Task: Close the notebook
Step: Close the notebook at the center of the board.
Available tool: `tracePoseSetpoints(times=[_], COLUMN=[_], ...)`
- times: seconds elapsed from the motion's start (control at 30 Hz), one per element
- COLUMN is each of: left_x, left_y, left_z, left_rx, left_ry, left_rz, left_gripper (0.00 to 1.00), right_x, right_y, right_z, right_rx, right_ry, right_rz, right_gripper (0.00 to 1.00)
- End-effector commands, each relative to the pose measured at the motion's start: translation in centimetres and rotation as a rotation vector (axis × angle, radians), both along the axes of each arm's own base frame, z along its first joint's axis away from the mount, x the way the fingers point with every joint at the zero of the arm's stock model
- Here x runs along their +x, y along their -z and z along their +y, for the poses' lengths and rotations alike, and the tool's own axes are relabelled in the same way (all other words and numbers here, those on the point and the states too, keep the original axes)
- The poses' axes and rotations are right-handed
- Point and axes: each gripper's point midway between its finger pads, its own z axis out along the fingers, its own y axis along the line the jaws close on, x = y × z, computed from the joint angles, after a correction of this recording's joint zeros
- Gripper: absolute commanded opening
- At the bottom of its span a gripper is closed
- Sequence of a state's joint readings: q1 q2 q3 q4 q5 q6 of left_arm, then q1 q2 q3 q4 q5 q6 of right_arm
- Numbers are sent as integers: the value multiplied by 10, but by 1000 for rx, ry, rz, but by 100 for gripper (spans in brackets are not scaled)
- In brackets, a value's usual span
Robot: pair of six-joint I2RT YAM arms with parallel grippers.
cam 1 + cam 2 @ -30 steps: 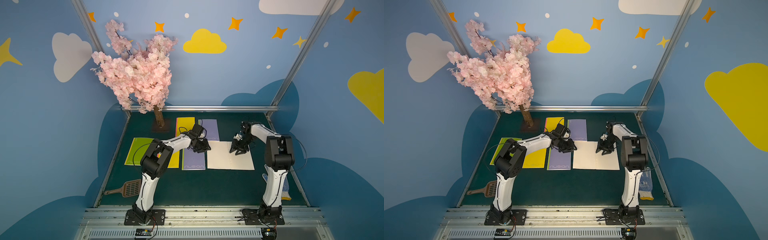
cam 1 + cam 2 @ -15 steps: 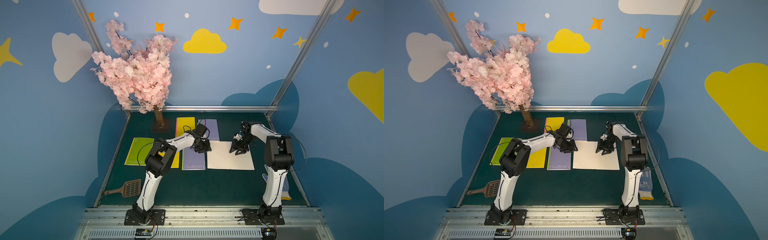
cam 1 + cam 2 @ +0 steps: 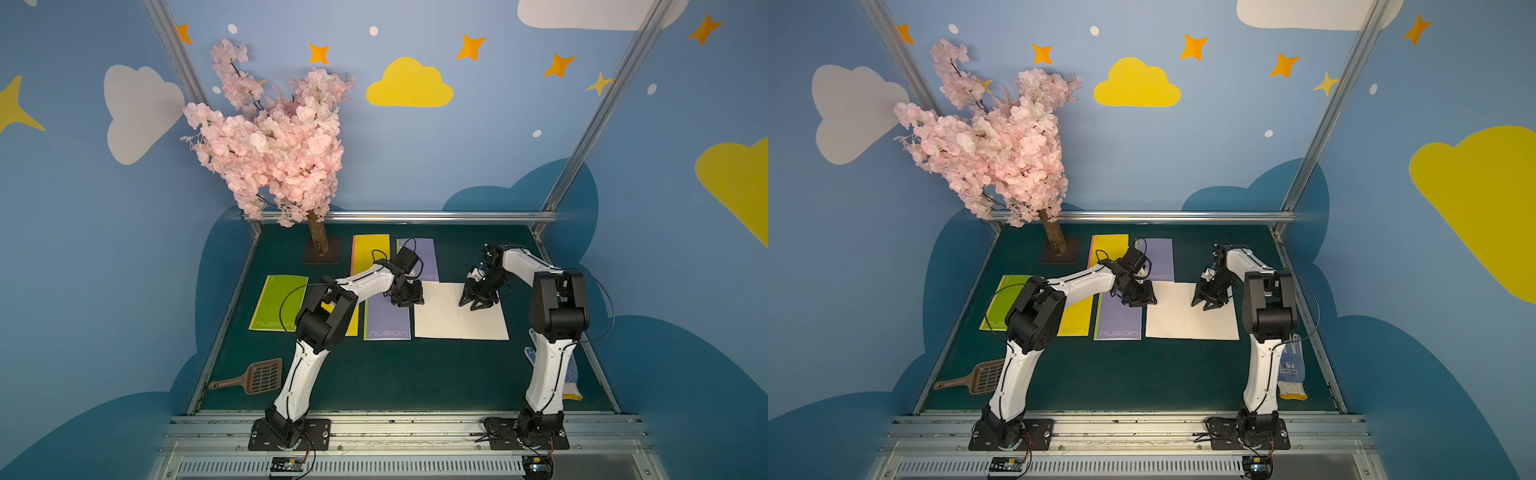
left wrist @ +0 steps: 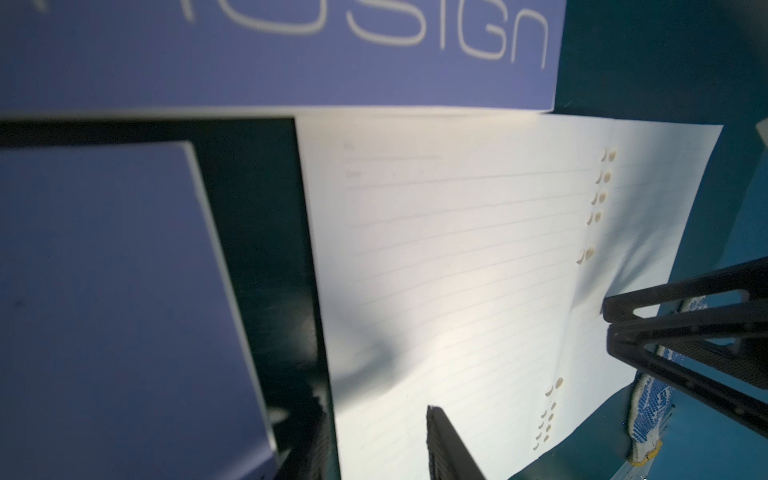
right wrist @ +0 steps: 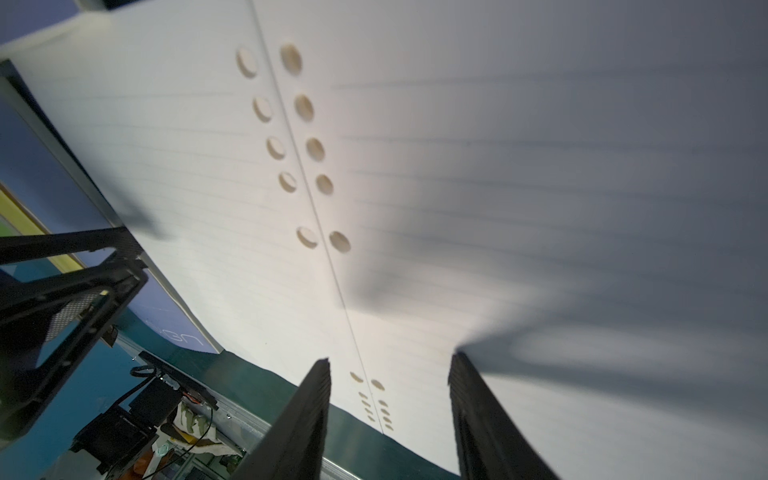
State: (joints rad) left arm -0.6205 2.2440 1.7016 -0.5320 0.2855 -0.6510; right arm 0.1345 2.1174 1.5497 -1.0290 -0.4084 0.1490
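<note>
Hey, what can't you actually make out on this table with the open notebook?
- Open notebook cover: face down beneath its pages, every view.
- Glove: partly behind the right arm, in a top view.
- Page header print: too faint, left wrist view.

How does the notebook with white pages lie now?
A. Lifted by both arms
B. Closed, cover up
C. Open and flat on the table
C: both white pages of the notebook lie spread flat on the green table, the fold visible between them.
</note>
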Motion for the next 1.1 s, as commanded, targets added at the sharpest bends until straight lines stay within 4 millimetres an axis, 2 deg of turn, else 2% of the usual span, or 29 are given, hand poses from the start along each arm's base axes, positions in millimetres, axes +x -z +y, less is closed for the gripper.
tracePoseSetpoints(times=[0.0, 0.17, 0.37, 0.57, 0.83, 1.07], left_x=[-11, -18, -32, -40, -42, -42], left_y=[12, 6, 5, -7, -43, -61], left_z=[-6, -22, -34, -42, -49, -52], left_rx=[-5, -64, -114, -186, -301, -351], left_ry=[40, 83, 112, 116, 140, 150], left_rz=[48, 57, 92, 80, 12, -24], left_gripper=[41, 40, 40, 39, 40, 39], right_x=[-16, -24, -34, -41, -42, -42], right_y=[7, 9, 8, 9, 9, 9], right_z=[-6, -10, -18, -16, -14, -11], right_rx=[-24, -27, -38, -27, -21, -16], right_ry=[-9, 0, 15, 15, 12, 8], right_rz=[47, 66, 80, 91, 91, 88], right_gripper=[49, 49, 49, 49, 49, 48])
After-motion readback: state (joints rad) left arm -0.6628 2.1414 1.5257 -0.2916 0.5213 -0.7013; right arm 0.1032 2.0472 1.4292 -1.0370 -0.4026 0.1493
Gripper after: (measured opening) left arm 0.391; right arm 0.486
